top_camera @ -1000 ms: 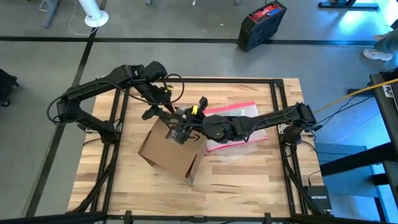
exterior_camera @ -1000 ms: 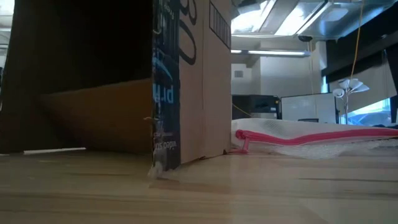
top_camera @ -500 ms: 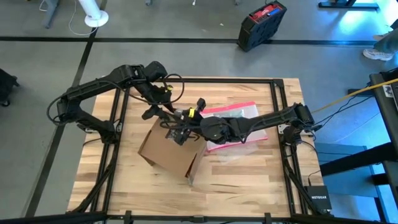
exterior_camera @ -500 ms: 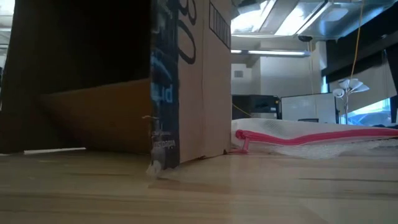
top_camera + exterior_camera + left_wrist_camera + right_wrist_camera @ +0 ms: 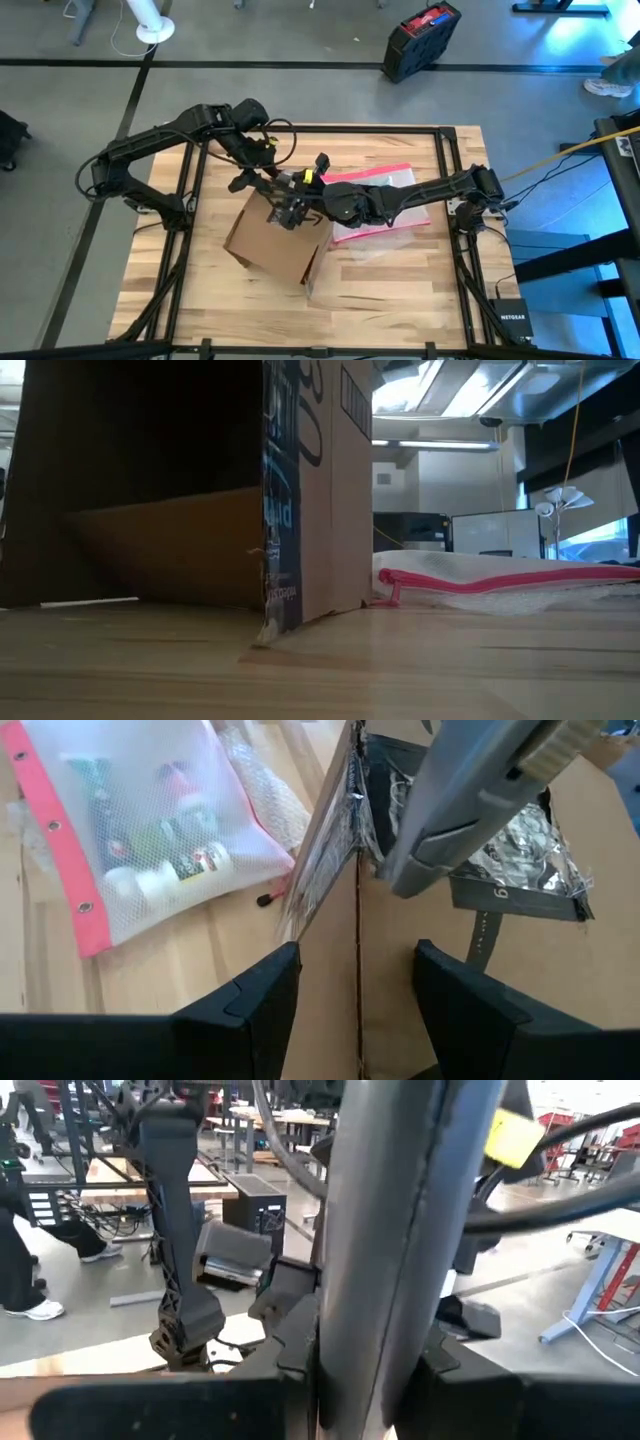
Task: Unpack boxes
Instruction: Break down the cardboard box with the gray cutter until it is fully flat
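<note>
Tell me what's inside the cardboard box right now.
The left wrist view shows crinkled silvery tape on the outside of the cardboard box, with the right gripper holding a grey tool there. Whatever lies inside is hidden by the box walls and the gripper.

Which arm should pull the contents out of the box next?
Right, probably. The right gripper is holding a grey tool above the box, by the silvery tape on its outside. The left gripper straddles the box's wall edge, seemingly steadying it, so it should stay there.
</note>
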Controlling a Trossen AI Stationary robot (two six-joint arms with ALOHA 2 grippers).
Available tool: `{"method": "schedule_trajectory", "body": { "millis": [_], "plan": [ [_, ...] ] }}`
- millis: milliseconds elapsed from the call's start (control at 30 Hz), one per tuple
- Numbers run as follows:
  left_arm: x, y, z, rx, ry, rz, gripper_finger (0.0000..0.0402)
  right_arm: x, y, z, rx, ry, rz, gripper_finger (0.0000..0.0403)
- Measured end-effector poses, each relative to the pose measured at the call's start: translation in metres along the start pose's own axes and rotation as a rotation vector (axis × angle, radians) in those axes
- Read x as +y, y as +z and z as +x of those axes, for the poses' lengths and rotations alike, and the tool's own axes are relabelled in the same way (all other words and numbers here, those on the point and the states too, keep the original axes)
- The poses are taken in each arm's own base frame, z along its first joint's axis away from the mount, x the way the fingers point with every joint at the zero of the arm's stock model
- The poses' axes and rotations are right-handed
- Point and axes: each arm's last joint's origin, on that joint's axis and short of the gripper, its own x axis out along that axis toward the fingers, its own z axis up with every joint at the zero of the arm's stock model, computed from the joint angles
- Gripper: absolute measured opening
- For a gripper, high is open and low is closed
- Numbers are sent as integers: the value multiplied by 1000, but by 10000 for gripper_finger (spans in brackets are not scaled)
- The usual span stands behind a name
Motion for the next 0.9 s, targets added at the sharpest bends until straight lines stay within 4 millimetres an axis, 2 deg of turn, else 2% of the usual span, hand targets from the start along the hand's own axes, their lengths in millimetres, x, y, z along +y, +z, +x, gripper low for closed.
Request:
{"method": "schedule_trajectory", "body": {
  "millis": [433,900],
  "plan": [
    [0,0,0,7,6,-2,186,0,-5,-1,55,-19,-52,71],
    [0,-2,0,25,11,-6,186,-7,2,-10,87,-37,-105,71]
  ]
}}
